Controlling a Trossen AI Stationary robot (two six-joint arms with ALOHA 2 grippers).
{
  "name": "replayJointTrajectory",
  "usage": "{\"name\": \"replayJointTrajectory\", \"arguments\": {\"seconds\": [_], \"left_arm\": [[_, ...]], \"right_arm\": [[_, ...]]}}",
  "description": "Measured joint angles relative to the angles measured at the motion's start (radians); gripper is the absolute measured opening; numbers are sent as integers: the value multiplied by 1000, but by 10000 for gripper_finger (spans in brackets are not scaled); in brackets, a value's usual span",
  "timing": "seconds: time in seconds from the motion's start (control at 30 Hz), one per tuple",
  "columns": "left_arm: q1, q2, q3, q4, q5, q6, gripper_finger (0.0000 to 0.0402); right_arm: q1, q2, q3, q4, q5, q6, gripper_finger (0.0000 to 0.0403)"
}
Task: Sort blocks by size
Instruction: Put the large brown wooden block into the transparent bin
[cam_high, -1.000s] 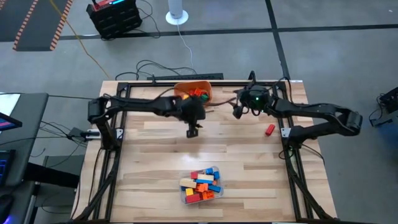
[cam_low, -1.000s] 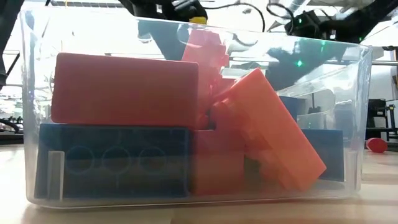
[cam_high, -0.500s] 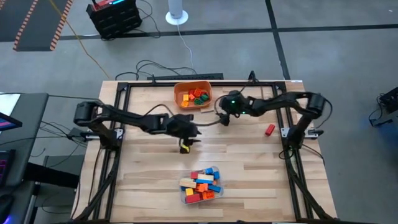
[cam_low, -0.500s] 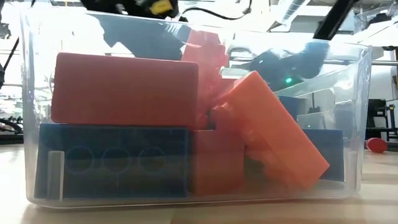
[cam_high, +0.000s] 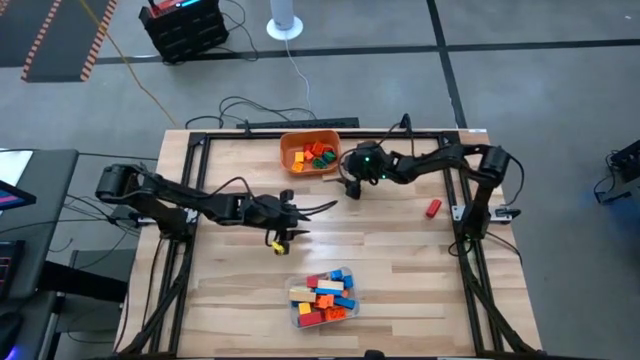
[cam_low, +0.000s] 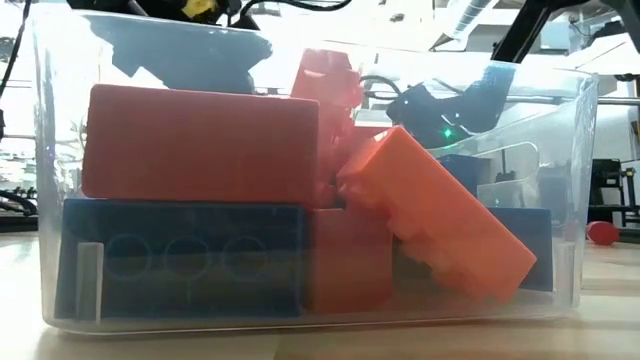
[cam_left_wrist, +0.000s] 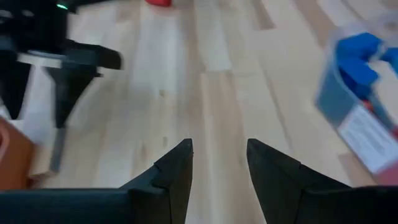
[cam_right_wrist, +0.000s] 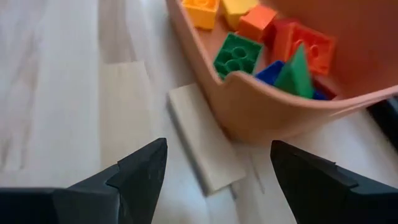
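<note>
Left gripper (cam_high: 279, 240) is being held well above the bare wooden table (cam_high: 400, 260), at mid-table between the orange bowl (cam_high: 296, 156) and the clear tub (cam_high: 322, 298), and nearer the tub. In the left wrist view its fingers (cam_left_wrist: 176, 172) are being kept apart with only bare wood showing between them, so nothing is being gripped; a small yellow patch is being seen at the gripper in the high view, but whether it is a block or part of the tool cannot be told. Right gripper (cam_high: 352, 188) is being held just beside the orange bowl, on the bowl's right-hand side in the high view. In the right wrist view its fingers (cam_right_wrist: 142, 169) are being spread wide and empty, with the bowl rim (cam_right_wrist: 261, 106) lying just beyond them. Small blocks (cam_right_wrist: 236, 55) in green, orange, yellow, red and blue are being held in the bowl at the far edge of the table. Larger blocks (cam_low: 200, 145) are being kept in the clear tub near the front edge: a long red one is lying on a long blue block (cam_low: 180, 260), and an orange block (cam_low: 440, 215) is leaning tilted against them. One red block (cam_high: 433, 208) is lying alone on the table near the right arm's base, well apart from both containers.
</note>
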Motion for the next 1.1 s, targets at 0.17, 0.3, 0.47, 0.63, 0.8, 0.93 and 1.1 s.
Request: {"name": "replayJointTrajectory", "arguments": {"seconds": [0.17, 0.3, 0.47, 0.63, 0.8, 0.93, 1.1], "left_arm": [[0, 1, -11, 9, -38, -13, 145], [0, 0, -11, 24, -44, -23, 146], [0, -2, -11, 13, -49, -31, 146], [0, -2, -11, 10, -58, -31, 146], [0, -2, -11, 5, -60, -30, 146], [0, -2, -11, -6, -60, -30, 146], [0, -2, -11, -21, -60, -30, 146]], "right_arm": [[-9, 22, 4, -3, -41, -3, 317], [1, 61, 2, 15, -35, -19, 317], [10, 57, 5, 33, -34, -26, 299], [8, 57, 5, 20, -32, -37, 261], [8, 57, 61, -111, -32, -62, 223], [9, 57, 108, -242, -32, -63, 186], [27, 56, 155, -379, -32, -55, 143]]}}
